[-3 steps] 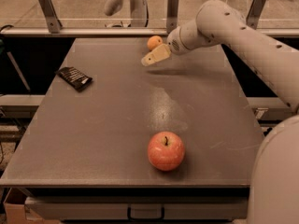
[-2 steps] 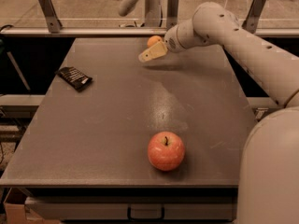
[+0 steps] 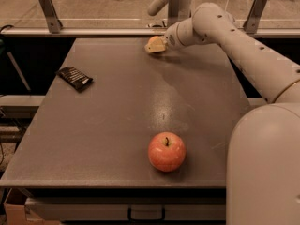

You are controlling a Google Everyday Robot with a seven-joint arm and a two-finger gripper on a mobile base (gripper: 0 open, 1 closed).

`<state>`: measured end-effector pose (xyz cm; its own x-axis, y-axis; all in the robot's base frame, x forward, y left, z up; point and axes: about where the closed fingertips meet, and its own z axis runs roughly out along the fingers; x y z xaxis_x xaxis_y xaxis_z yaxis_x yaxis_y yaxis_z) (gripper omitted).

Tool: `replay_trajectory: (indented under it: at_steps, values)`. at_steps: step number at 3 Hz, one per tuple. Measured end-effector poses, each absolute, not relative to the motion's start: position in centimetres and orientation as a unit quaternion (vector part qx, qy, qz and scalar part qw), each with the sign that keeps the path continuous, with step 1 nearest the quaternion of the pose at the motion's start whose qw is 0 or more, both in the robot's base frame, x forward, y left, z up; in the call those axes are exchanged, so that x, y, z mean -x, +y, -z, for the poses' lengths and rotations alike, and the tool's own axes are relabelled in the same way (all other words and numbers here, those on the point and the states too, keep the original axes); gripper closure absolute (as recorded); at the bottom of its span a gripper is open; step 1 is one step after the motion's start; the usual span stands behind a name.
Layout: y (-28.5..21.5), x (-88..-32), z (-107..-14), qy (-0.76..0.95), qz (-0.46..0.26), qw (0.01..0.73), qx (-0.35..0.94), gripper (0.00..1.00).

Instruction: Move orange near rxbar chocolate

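The rxbar chocolate (image 3: 74, 78), a flat dark-wrapped bar, lies at the left of the grey table (image 3: 117, 121). My gripper (image 3: 155, 45) is low over the table's far edge, right of centre and well to the right of the bar, with its tan tips pointing left. The orange's top shows just behind the tips. It is partly hidden at the gripper, and I cannot tell whether it is held.
A red-yellow apple (image 3: 167, 151) with a stem stands near the table's front edge. My arm (image 3: 243, 50) reaches in from the right over the far right corner. A rail with metal posts (image 3: 48, 9) runs behind the table.
The gripper has moved a little away towards the far edge, onto the spot where the orange showed just behind it. The orange is now mostly covered. Bar and apple have not moved.
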<state>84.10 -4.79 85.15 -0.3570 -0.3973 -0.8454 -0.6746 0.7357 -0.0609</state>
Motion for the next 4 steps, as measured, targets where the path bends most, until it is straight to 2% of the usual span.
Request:
replay_trajectory:
  at_steps: [2, 3, 4]
  values:
    - [-4.2, -82.9, -86.6, 0.803, -0.16, 0.462, 0.34, 0.86]
    - [-1.9, -79.7, -89.7, 0.78, -0.181, 0.463, 0.38, 1.0]
    - [-1.4, -79.5, -89.7, 0.778, -0.183, 0.462, 0.385, 1.0]
